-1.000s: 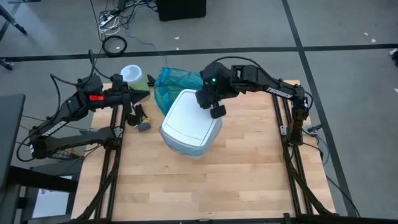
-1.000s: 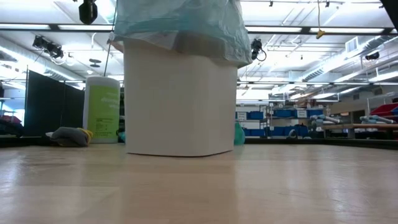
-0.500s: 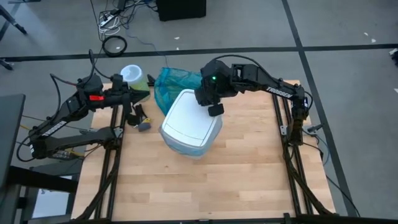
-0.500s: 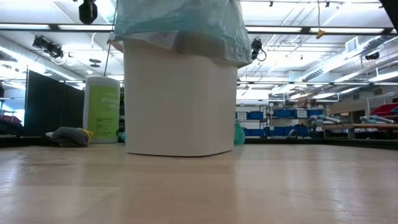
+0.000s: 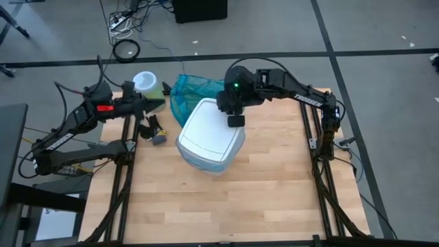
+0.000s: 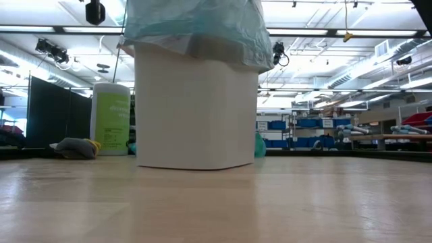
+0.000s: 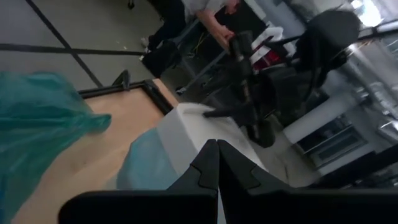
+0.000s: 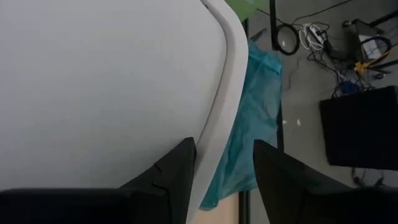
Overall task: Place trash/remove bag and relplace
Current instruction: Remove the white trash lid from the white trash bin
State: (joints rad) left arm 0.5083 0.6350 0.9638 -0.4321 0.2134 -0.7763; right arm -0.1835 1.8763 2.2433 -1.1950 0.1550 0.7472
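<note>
Bin (image 5: 209, 137) with a white lid stands near the desk (image 5: 267, 192) centre, its light blue bag (image 6: 196, 27) folded over the rim. Right tool (image 5: 235, 121) hovers over the lid's 2 o'clock edge, fingers apart, holding nothing. Left tool (image 5: 159, 104) waits at the desk's 10 o'clock corner, closed and empty, beside a teal-green bag (image 5: 188, 92).

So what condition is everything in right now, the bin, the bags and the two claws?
White bin: upright, lid closed.
Light blue bag: lining the bin, folded over its rim.
Teal bag: crumpled on the table behind the bin.
Right claw: open, over the lid's edge.
Left claw: shut, empty, at the table's left.
</note>
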